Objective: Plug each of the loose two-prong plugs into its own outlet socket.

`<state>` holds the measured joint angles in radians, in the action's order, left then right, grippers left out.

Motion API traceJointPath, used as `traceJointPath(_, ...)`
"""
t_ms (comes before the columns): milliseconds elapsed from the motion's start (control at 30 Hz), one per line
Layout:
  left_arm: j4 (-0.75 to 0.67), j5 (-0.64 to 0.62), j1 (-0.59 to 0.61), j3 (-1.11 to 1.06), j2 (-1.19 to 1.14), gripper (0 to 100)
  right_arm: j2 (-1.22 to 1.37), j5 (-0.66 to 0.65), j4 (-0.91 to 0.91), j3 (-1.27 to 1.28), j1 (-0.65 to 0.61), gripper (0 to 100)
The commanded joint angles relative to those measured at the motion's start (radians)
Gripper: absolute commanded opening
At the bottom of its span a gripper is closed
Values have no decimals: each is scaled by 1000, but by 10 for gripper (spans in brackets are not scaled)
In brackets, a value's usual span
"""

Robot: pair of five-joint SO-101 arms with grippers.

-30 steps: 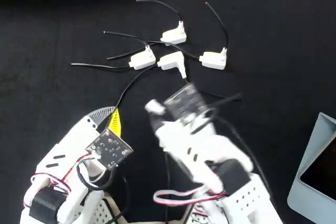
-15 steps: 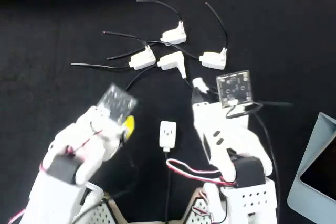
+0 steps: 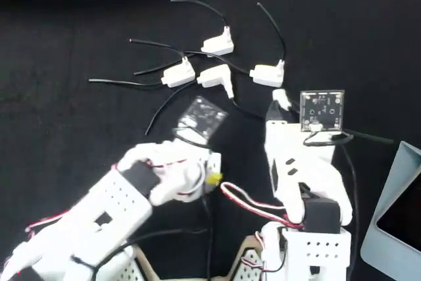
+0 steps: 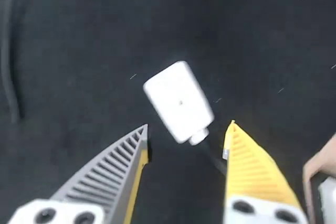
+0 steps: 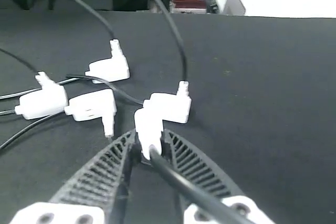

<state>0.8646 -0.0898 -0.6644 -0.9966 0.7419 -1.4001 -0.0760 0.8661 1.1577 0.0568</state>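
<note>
Right, the left arm (image 3: pixel 118 208) hangs low over the middle of the black bench (image 3: pixel 59 24), jaws partly open. Its wrist view puts the white block (image 4: pixel 178 100) flat on the cloth just ahead of the tips, in line with the gap and untouched. The block's long axis runs on a slant, upper left to lower right of that frame, with the cord stub (image 4: pixel 197 139) at the end nearest the jaws. I'd say a slight wrist turn is needed to close across its short sides.

From above, the arm itself covers that block, so the wrist camera is what gives the clearance.

At right of centre, the right arm (image 3: pixel 302 169) has its jaws clamped on a white plug (image 5: pixel 149 129), black cord (image 5: pixel 178 182) trailing back. That plug is held up in the air, clear of the corded pieces. It isn't seated.
</note>
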Motion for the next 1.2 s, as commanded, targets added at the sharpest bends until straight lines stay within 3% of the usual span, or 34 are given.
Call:
traceJointPath(0, -124, -38, -54, 16, -78, 238, -4, -12, -21, -31, 23, 13)
traceJointPath(200, -252, -77, -67, 30, -301, 238, -4, -12, -21, -25, 20, 14)
traceJointPath(300, -249, -101, -61, 64, -414, 238, -4, -12, -21, -25, 17, 14)
traceJointPath(633, 52, -91, 139, 252, -497, 238, -4, -12, -17, -24, 15, 15)
traceJointPath(1000, 133, 149, 358, 311, -503, 198, -4, -12, -17, -24, 15, 15)
traceJointPath(1167, 135, 270, 463, 317, -488, 254, -4, -12, -17, -24, 14, 15)
